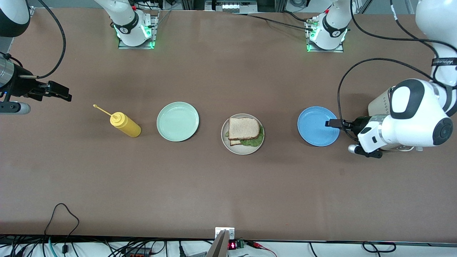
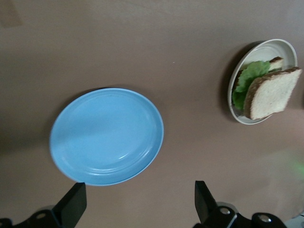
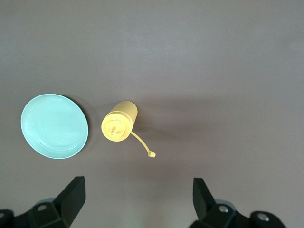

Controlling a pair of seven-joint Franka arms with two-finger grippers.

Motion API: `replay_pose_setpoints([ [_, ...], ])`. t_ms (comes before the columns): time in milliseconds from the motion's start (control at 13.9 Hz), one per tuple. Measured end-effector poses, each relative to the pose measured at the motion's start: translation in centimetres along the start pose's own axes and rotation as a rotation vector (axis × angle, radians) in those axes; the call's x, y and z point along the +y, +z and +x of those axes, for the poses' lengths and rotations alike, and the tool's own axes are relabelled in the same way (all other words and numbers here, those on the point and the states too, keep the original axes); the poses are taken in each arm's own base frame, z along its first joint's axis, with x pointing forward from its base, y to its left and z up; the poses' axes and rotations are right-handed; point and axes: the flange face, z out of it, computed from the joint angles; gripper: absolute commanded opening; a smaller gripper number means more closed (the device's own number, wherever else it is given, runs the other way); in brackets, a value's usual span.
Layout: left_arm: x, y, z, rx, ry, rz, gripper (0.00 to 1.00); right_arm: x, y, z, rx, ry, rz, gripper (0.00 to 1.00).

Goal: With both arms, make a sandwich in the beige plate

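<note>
The sandwich [image 1: 244, 128] lies on the beige plate [image 1: 246, 150] in the middle of the table: a bread slice on top, green lettuce [image 1: 254, 140] and a second slice showing under it. The left wrist view shows the sandwich [image 2: 271, 92] and the beige plate [image 2: 265, 49] too. My left gripper [image 1: 331, 123] hangs open and holds nothing, over the blue plate's edge toward the left arm's end; in its own view the left gripper [image 2: 139, 190] shows wide jaws. My right gripper [image 1: 65, 93] is open and holds nothing, over bare table at the right arm's end, as the right gripper [image 3: 137, 184] shows.
A blue plate [image 1: 314, 129] sits beside the beige plate toward the left arm's end. A mint-green plate [image 1: 177, 121] and a standing yellow squeeze bottle [image 1: 125, 125] sit toward the right arm's end. Cables [image 1: 60, 214] trail over the table edge nearest the front camera.
</note>
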Motion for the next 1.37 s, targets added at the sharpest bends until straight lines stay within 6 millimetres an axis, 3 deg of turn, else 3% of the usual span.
replay_pose_setpoints([
  [361,3.7,-7.3,-2.3,0.119,-0.129,0.209,1.00,0.0,0.0,0.0,0.000,0.000,0.000,1.00],
  [650,2.2,-14.9,-6.2,0.259,-0.201,0.262,1.00,0.0,0.0,0.0,0.002,0.000,0.000,1.00],
  [866,0.5,-19.0,-9.4,0.321,-0.210,0.271,1.00,0.0,0.0,0.0,0.002,0.000,0.000,1.00],
  [1155,1.2,-20.4,-12.7,0.310,-0.212,0.265,1.00,0.0,0.0,0.0,0.002,0.000,0.000,1.00],
  [1371,1.8,-19.5,-14.4,0.310,-0.202,0.262,1.00,0.0,0.0,0.0,0.002,0.000,0.000,1.00],
])
